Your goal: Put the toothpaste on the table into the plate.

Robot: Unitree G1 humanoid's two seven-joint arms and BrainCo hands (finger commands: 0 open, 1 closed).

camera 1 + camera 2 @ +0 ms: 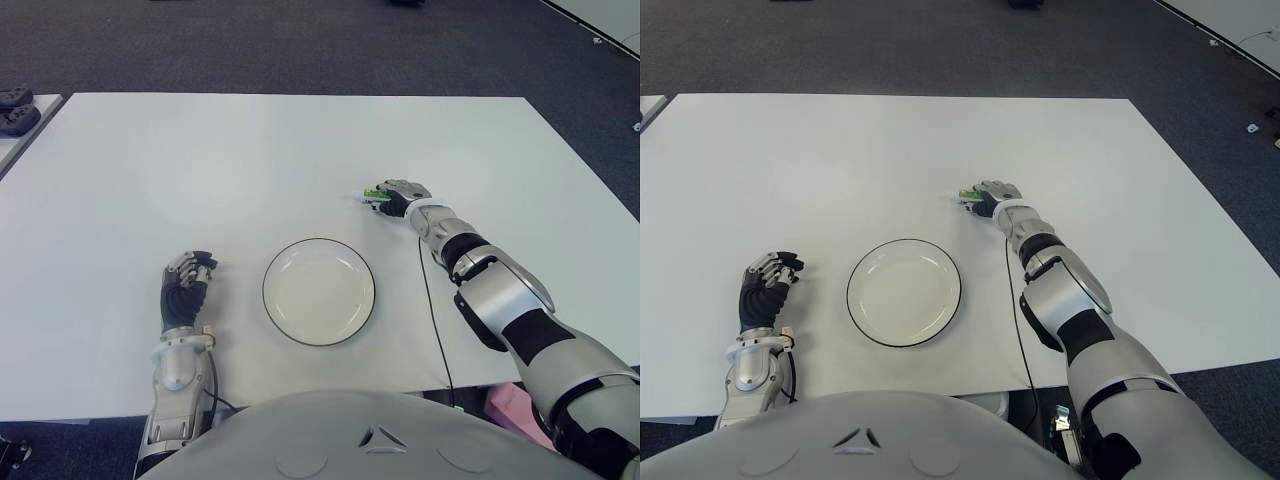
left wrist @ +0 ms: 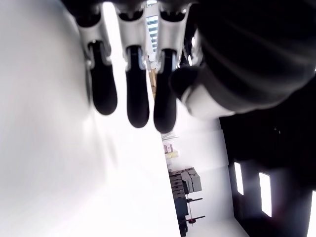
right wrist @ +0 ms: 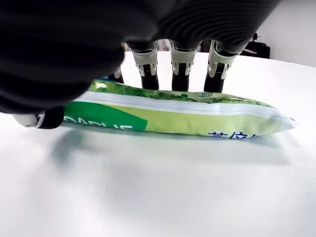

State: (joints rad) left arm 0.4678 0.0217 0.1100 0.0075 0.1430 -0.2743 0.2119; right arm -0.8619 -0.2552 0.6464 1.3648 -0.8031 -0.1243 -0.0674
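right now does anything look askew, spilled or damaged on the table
Nothing stands out. The green toothpaste tube lies flat and intact on the white table, with the right hand holding its fingers open over it. The black-rimmed white plate sits level; the left hand shows left of it.

A broad white table [image 1: 200, 170] stands on dark grey carpet [image 1: 300, 40], evenly lit.
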